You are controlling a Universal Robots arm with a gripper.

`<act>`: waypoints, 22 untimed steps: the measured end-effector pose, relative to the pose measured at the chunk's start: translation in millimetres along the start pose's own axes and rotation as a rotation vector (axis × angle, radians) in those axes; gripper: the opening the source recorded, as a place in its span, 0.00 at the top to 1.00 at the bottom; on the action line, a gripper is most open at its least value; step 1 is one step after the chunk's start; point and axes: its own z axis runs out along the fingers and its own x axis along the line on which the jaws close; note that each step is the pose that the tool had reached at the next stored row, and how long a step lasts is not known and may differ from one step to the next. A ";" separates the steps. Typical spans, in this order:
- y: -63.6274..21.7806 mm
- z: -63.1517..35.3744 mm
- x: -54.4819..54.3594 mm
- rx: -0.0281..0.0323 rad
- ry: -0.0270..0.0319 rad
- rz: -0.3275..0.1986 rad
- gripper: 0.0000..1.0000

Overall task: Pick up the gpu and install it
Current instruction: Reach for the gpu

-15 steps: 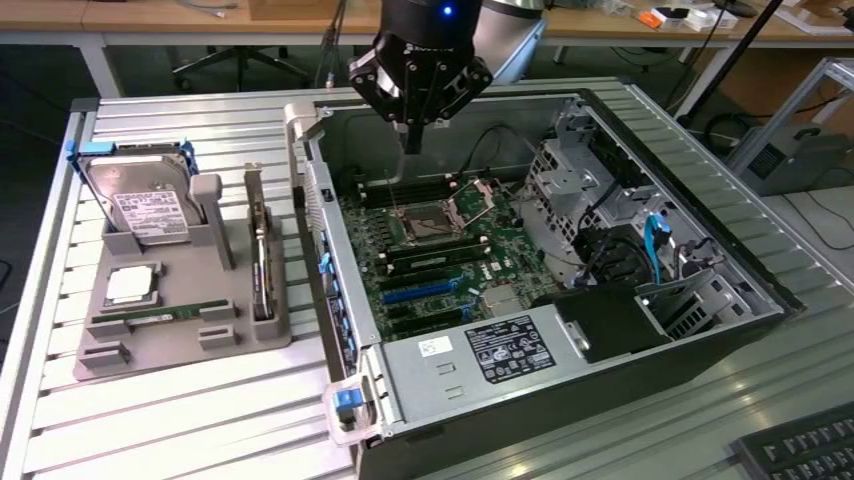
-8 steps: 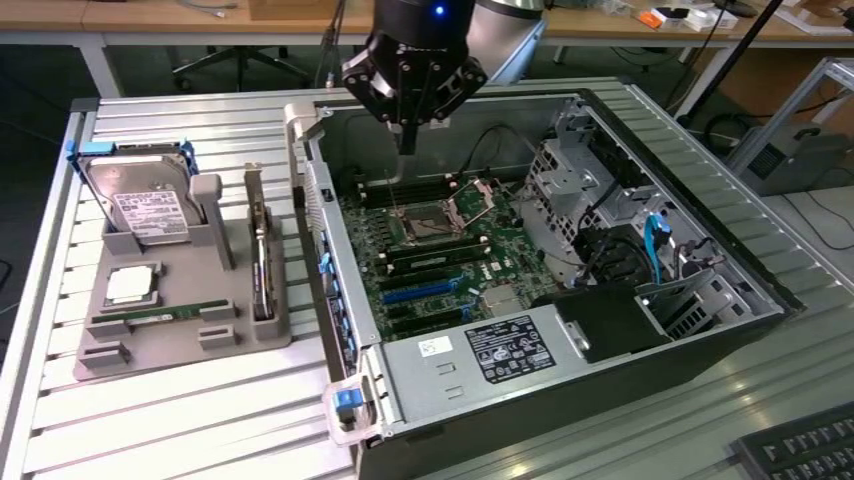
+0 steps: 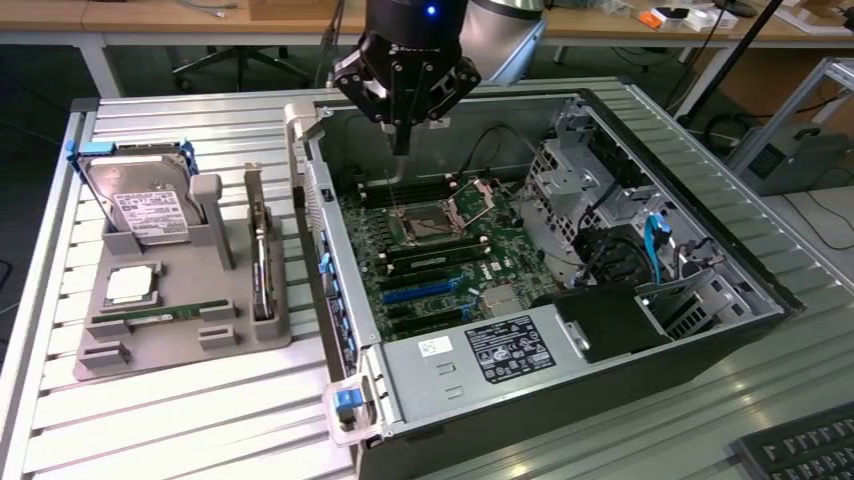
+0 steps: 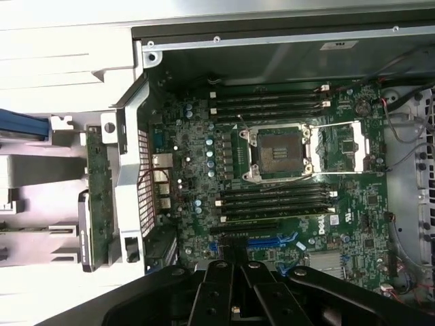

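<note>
Over the motherboard hangs the closed, empty pincer, gpu well apart in its rack.

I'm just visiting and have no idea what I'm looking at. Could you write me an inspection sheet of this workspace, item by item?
Surface: ribbed metal table, carrying an open computer case and a grey parts holder.
Job's things: gpu standing on edge in the holder, not yet picked up.
Clutter: hard drive, processor chip and RAM stick in the same holder.
Grippers: gripper above the motherboard, jaws shut, holding nothing.
Cables: blue cable and black cables inside the case.
Surroundings: keyboard at the exterior view's right; workbenches behind.
</note>
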 end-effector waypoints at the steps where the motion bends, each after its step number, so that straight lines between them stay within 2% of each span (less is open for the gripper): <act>1: -0.1 0.0 1.0 0.0000 0.0000 0.000 0.89; 22: -0.8 -0.3 11.3 0.0000 0.0000 0.000 0.89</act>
